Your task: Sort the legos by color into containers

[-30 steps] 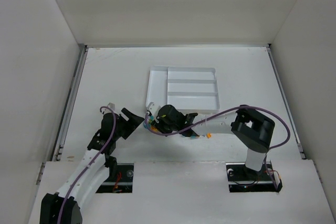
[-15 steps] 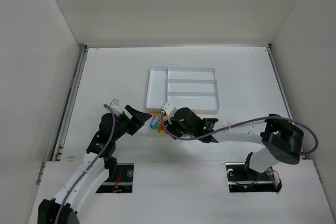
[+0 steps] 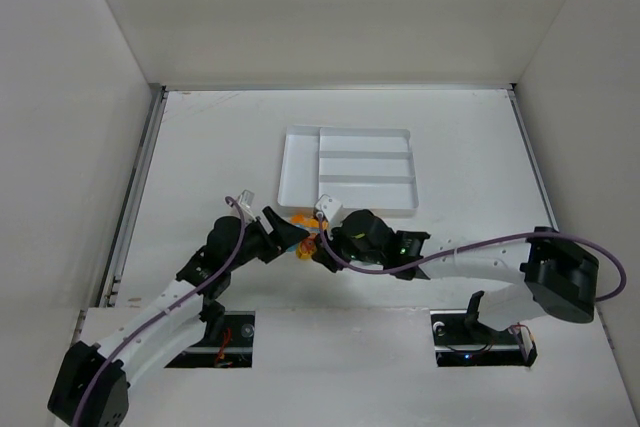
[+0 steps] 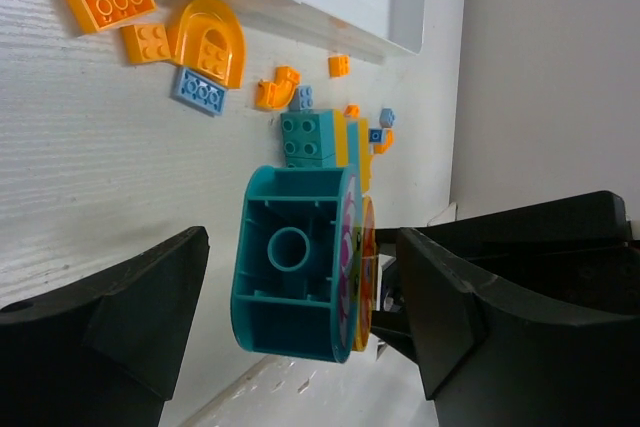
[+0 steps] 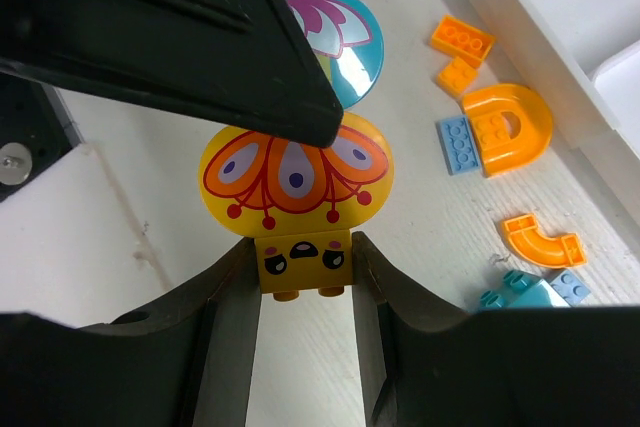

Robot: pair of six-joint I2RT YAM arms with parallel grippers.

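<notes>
My right gripper (image 5: 303,292) is shut on a yellow face brick (image 5: 304,259) topped by a yellow rounded piece with orange petals (image 5: 295,169). A teal rounded brick (image 4: 293,259) is stuck to its back. My left gripper (image 4: 302,243) is open with its fingers (image 4: 130,312) on either side of that teal brick, apart from it. In the top view both grippers, left (image 3: 290,231) and right (image 3: 322,240), meet just in front of the white tray (image 3: 298,162). Loose legos lie by the tray: orange bricks (image 4: 110,5), an orange arch (image 4: 212,39), a light blue plate (image 4: 200,92), a teal brick (image 4: 306,137).
The tray's compartments (image 3: 365,169) look empty in the top view. The tray's near wall (image 5: 545,22) runs close beside the loose legos. White walls enclose the table on three sides. The left gripper's finger (image 5: 170,32) fills the top of the right wrist view.
Both grippers have moved together at the pile, the left one rightward. The right arm's elbow has swung right. The right gripper now holds the yellow and teal piece between the left gripper's fingers.
</notes>
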